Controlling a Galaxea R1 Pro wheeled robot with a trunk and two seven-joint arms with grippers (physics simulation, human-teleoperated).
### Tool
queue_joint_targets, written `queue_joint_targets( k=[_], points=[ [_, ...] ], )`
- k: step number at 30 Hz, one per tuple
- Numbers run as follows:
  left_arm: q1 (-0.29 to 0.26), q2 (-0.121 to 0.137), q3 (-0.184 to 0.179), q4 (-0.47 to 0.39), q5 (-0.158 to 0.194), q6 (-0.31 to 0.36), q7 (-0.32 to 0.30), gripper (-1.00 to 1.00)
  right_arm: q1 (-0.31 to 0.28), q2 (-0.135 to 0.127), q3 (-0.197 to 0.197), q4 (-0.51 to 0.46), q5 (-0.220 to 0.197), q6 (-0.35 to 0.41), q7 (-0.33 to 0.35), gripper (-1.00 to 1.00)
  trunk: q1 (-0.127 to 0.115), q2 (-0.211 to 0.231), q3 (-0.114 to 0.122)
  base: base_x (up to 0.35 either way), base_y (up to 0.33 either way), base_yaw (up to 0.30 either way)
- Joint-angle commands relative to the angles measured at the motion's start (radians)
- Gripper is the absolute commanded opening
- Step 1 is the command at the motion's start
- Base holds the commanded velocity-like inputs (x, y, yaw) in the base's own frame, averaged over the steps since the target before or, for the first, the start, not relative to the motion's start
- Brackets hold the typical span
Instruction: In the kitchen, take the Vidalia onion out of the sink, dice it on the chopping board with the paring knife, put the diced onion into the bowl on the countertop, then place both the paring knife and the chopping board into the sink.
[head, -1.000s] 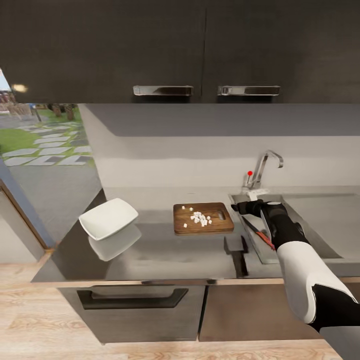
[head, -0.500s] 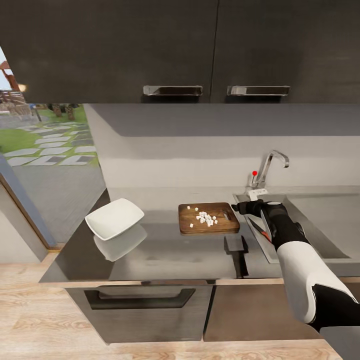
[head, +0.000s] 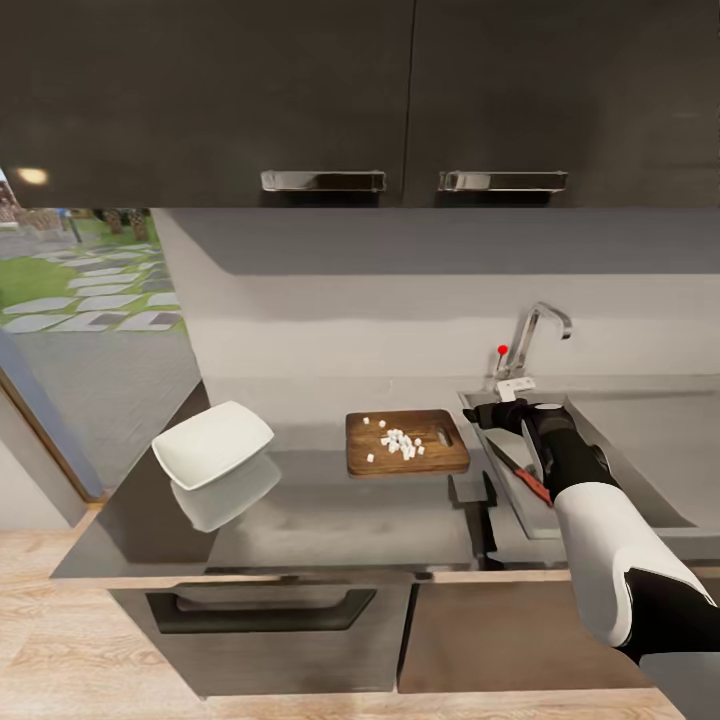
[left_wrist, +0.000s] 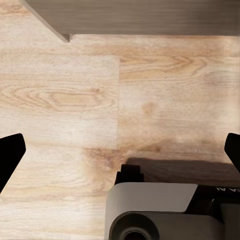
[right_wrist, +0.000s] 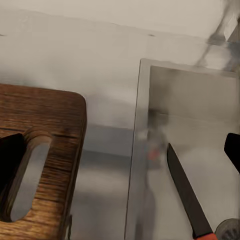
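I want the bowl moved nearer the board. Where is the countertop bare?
Bare countertop lies between the bowl and the chopping board, and along the front edge. It is crowded by the sink, where the right tool hovers over the paring knife.

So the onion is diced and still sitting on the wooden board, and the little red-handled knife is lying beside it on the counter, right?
Not quite. The diced onion is on the chopping board, but the paring knife lies in the sink, not on the countertop. The head and right wrist views show it.
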Motion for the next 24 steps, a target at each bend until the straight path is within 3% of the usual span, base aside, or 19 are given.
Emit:
queue_joint_targets(
  k=[1, 24],
  points=[
    [-0.002, 0.0, -0.004, 0.005, 0.006, -0.008, 0.001, 1.0, -0.001, 0.001, -0.004, -0.002, 0.011, 0.003, 0.009, 1.0, 0.0, -0.001, -0.001, 0.018, -0.022, 0.0],
    [-0.002, 0.002, -0.004, 0.005, 0.006, -0.008, 0.001, 1.0, -0.001, 0.005, 0.004, 0.007, 0.009, -0.003, 0.009, 1.0, 0.0, -0.001, -0.001, 0.002, -0.002, 0.0]
  ],
)
